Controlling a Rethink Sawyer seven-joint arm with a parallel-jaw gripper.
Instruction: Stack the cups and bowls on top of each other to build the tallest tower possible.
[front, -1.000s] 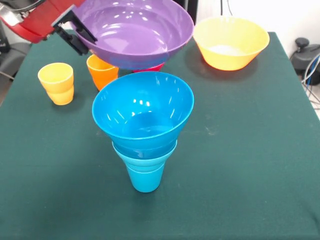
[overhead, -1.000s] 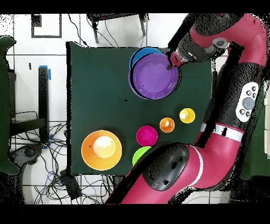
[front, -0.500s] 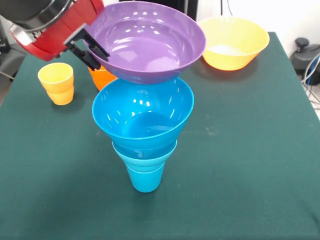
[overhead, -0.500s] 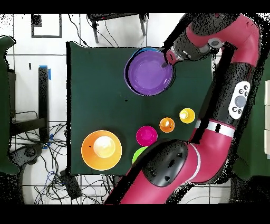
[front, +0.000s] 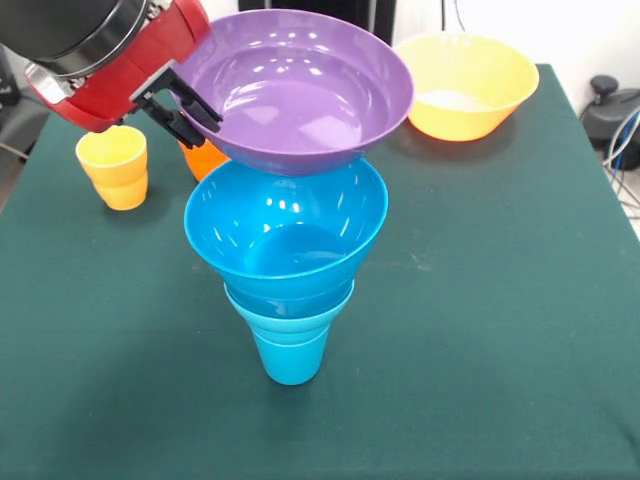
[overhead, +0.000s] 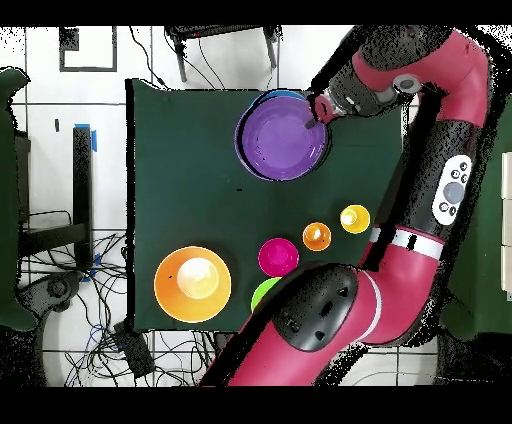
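The gripper (front: 190, 108) pinches the rim of the purple bowl (front: 300, 90), held just above the tower (front: 287, 250) – a blue cup under blue bowls. It seems not yet seated. Beyond the tower wait the yellow-orange bowl (front: 462, 85) and two cups – unstacked.

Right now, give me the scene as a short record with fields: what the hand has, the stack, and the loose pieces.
hand: shut on the purple bowl's rim
purple bowl: held above the large blue bowl, tilted; cannot tell if touching
stack: blue cup at base, smaller blue bowl, then large blue bowl
loose cups: yellow cup, orange cup partly hidden
loose bowls: yellow-orange bowl, red bowl, green bowl
surface: green table
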